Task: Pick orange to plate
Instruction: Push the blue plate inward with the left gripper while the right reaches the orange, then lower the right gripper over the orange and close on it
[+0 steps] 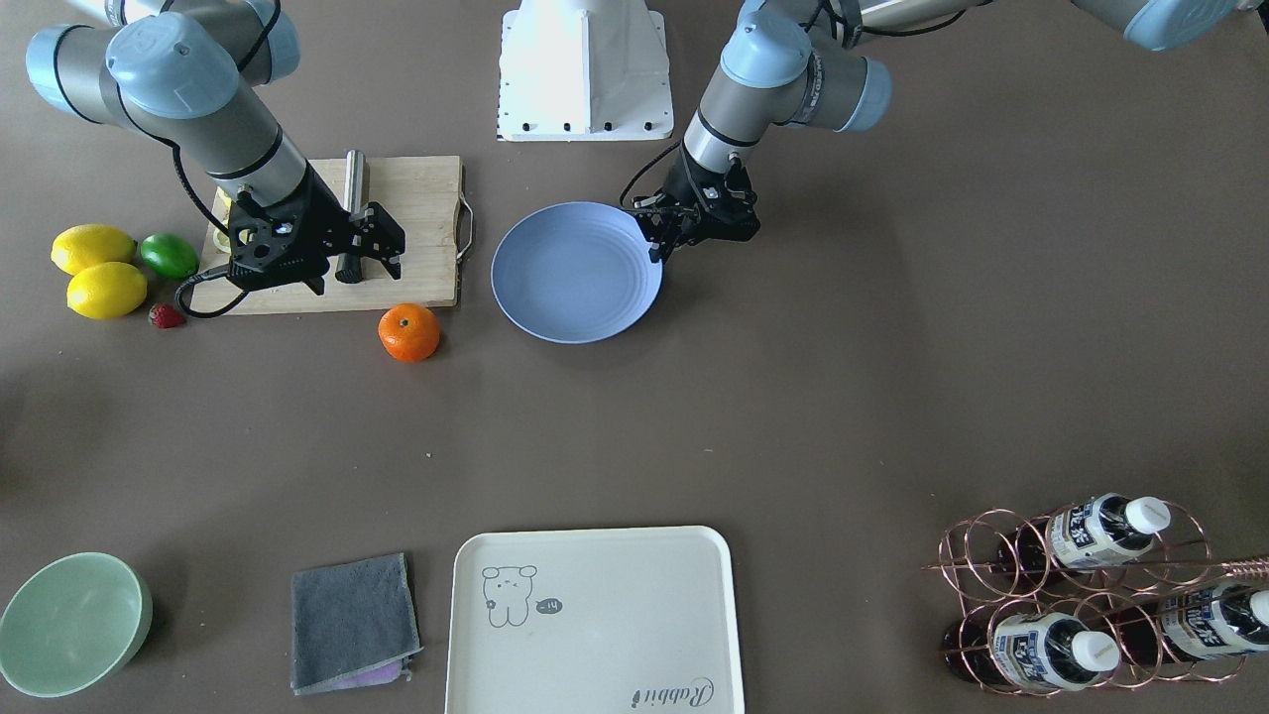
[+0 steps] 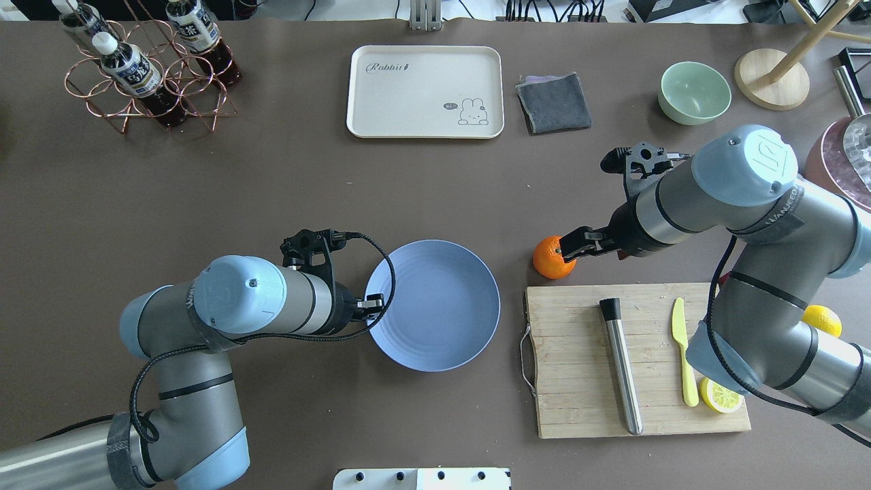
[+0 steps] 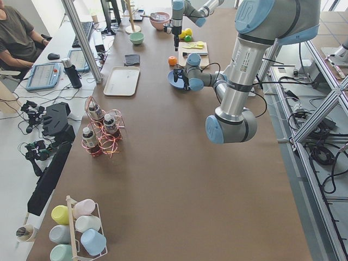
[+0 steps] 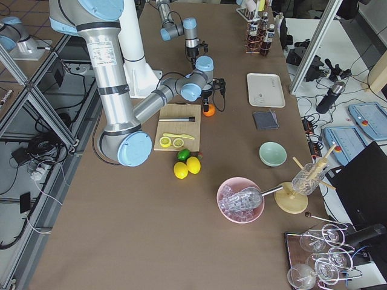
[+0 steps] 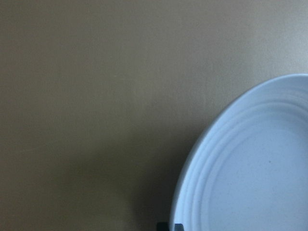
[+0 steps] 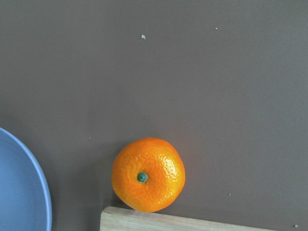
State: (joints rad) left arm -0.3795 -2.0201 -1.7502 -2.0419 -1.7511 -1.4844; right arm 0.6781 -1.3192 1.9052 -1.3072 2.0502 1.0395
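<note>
Orange (image 6: 148, 174) is sitting on the counter (image 2: 272, 190), just beside the cutting board (image 2: 578, 354) corner, apart from the plate (image 2: 435, 306). Right pincer (image 2: 566, 250) is hovering close above it, seemingly spread wide, gripping nothing, and is reaching from the cutting board side

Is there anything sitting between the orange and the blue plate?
No, just bare table between the orange and plate, clearest in the right wrist view. The corner of the board sits beside that gap.
</note>
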